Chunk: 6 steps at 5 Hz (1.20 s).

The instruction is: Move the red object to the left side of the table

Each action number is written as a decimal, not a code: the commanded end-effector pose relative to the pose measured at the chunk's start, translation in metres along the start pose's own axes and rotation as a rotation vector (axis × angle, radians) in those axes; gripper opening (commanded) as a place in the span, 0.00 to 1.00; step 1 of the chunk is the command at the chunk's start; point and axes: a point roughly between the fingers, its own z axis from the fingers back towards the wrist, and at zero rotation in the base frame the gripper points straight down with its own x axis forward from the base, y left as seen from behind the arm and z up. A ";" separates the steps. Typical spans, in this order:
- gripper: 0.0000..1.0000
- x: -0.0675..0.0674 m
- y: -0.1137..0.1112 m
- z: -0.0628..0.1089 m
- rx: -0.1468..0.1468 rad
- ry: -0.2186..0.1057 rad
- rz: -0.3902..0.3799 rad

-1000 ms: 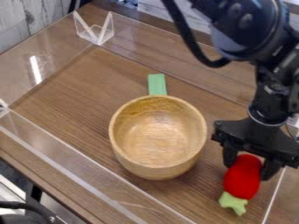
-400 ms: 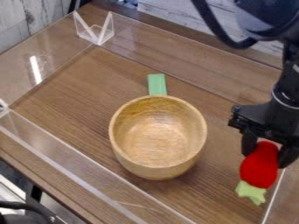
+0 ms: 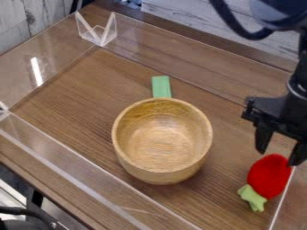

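From my feed I see the table [image 3: 84, 90], a brown wood-grain top with the grain running diagonally, fenced by low clear acrylic walls that catch pale glare along the left and near edges. Beyond the far wall there is only a blurred grey and white background that I cannot make out. A small clear folded stand [image 3: 96, 29] sits at the far left corner.

The wooden bowl [image 3: 162, 140] stands upright near the middle, empty, with a flat green block [image 3: 161, 87] lying just behind its far rim.

The red object [image 3: 268, 174] lies on the tabletop at the right edge, close to the near right wall, its light-green stem end pointing toward the camera. It is well to the right of the bowl and apart from it.

My gripper [image 3: 279, 144] hangs just above the red object, pointing down, its dark fingers [image 3: 264, 140] spread apart with nothing between them. The red object rests free on the wood below.
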 end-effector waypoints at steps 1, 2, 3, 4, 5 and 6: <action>0.00 0.014 -0.002 0.024 -0.033 -0.069 -0.054; 1.00 0.018 -0.001 0.026 -0.032 -0.067 -0.107; 0.00 0.006 0.005 0.030 -0.025 -0.067 -0.116; 1.00 -0.002 0.012 0.032 -0.017 -0.067 -0.132; 0.00 -0.007 0.013 0.029 -0.015 -0.073 -0.140; 1.00 -0.011 0.015 0.025 -0.010 -0.078 -0.149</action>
